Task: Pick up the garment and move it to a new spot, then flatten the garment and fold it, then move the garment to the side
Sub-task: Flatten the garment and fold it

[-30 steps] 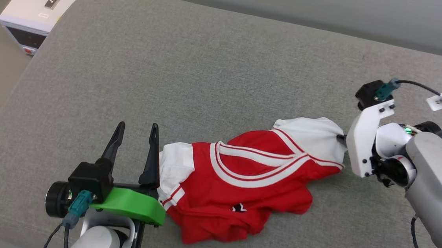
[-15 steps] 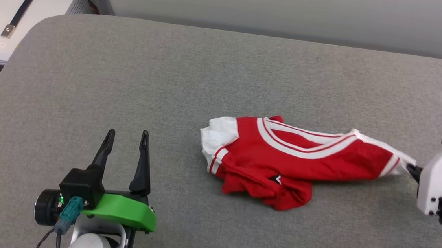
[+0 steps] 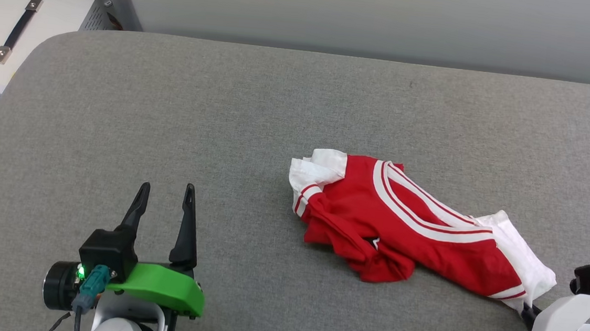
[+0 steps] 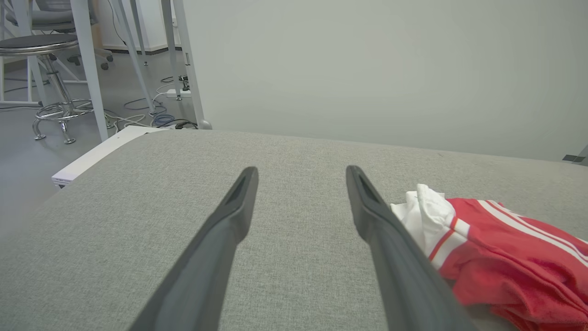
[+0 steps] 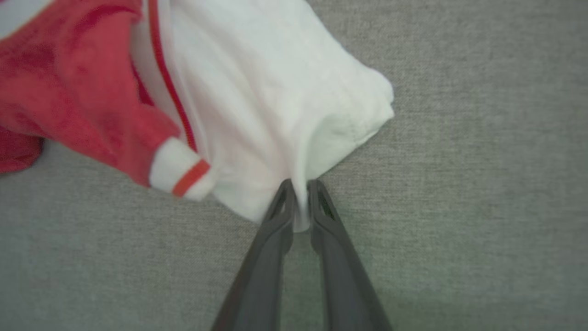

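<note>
At the near right, the right gripper (image 5: 301, 184) is pressed together on a white fold of the shirt (image 5: 285, 101). The left gripper (image 3: 166, 189) is held spread and empty, well apart from the cloth. The shirt is laid crumpled on the grey cushion (image 3: 174, 98), its long axis running from the right gripper away leftward. The pinch is made plain by the right wrist view, the shirt's whole lie by the head view.

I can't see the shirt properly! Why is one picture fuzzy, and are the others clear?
Right wrist view: the garment looks blurry, close to the camera, pinched in the right gripper. Head view: sharp, even light, soft shadows. Left wrist view: clear, no glare.
</note>
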Controlling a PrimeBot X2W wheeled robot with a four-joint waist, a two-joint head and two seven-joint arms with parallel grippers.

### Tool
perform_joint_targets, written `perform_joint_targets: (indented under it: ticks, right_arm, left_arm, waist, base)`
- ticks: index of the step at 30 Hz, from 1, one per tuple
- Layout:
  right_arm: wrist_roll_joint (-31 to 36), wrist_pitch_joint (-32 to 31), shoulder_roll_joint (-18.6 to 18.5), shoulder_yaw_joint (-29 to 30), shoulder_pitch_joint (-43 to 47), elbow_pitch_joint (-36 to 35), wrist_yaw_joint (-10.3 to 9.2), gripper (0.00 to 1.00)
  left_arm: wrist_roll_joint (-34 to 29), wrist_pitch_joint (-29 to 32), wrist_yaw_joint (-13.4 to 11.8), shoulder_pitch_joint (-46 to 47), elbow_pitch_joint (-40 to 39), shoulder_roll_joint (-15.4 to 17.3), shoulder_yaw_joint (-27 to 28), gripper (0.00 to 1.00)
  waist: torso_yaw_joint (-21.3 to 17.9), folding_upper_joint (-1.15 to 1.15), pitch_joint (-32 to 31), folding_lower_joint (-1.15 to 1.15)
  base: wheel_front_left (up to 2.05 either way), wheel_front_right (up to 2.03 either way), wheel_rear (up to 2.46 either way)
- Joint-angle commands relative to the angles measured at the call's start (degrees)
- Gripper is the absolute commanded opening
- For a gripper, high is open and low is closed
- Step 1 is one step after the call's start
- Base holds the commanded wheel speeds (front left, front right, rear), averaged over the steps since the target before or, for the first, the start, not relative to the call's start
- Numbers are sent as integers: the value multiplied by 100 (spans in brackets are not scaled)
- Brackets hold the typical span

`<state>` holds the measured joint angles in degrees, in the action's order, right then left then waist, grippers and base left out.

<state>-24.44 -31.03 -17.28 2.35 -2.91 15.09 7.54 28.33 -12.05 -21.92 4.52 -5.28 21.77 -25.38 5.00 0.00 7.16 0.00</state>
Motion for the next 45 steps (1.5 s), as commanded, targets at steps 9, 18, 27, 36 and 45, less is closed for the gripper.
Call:
perform_joint_targets:
  ticks: [9,18,27,36,45]
  right_arm:
    - [885,1385,802,576,350,-841,-5,100]
    - [1560,2438,1285,644,510,-1670,-5,100]
    - [1622,2480,1427,459,793,-2284,-5,100]
    - [1530,2449,1438,293,655,-2424,-5,100]
    - [1424,2579,1439,177,474,-2382,-5,100]
  left_arm:
    - [145,59,-75,-251,81,95,53,100]
    - [209,173,-70,-383,105,199,36,100]
    - [475,813,235,-43,-77,242,-163,100]
    - [995,2455,1240,1694,383,-47,-816,100]
    - [1286,3789,1852,3050,2015,-263,-1209,100]
  waist:
    - [-31,0,-237,0]
    - [-100,0,-448,0]
    - [-164,0,-457,0]
    - [-409,0,-68,0]
    - [-720,0,271,0]
  base:
    - [0,0,0]
    - [0,0,0]
    - [0,0,0]
    - [0,0,0]
    - [0,0,0]
